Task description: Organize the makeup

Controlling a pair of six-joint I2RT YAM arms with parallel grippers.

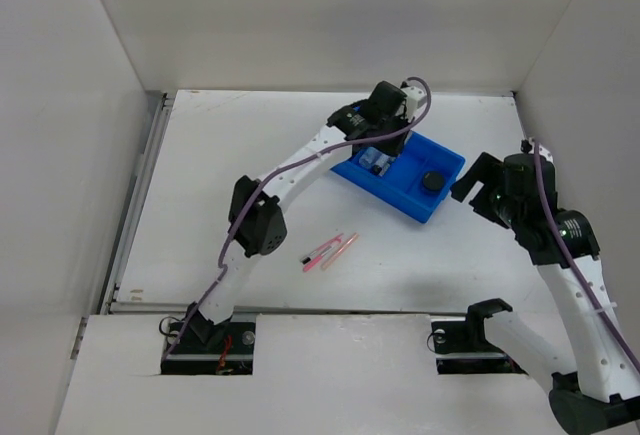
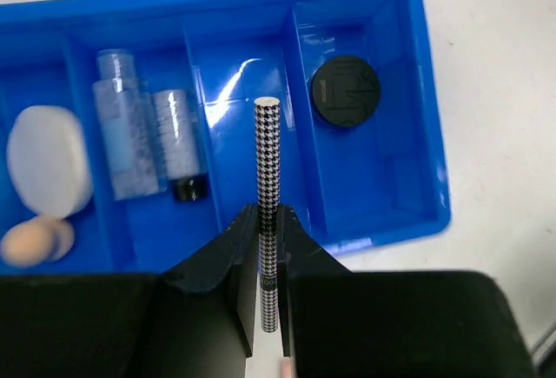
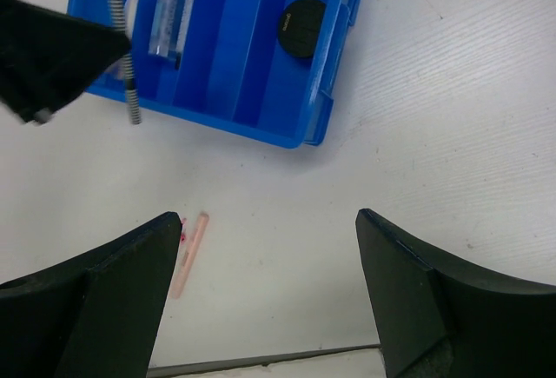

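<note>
My left gripper (image 2: 268, 215) is shut on a thin black-and-white patterned brush (image 2: 268, 156) and holds it above the middle compartment of the blue tray (image 2: 427, 135). The tray holds a beige sponge (image 2: 33, 242), two clear vials (image 2: 122, 135), and a round black compact (image 2: 346, 91). From above, the left gripper (image 1: 385, 143) hangs over the tray (image 1: 398, 195). Two pink sticks (image 1: 330, 252) lie on the table in front of the tray. My right gripper (image 1: 474, 183) is open and empty beside the tray's right end; its wrist view shows a pink stick (image 3: 191, 252) by the left finger.
A white oval pad (image 2: 48, 169) lies in the tray's left compartment above the sponge. White walls enclose the table on three sides. A metal rail (image 1: 135, 205) runs along the left edge. The tray (image 3: 326, 100) sits at the back, right of centre.
</note>
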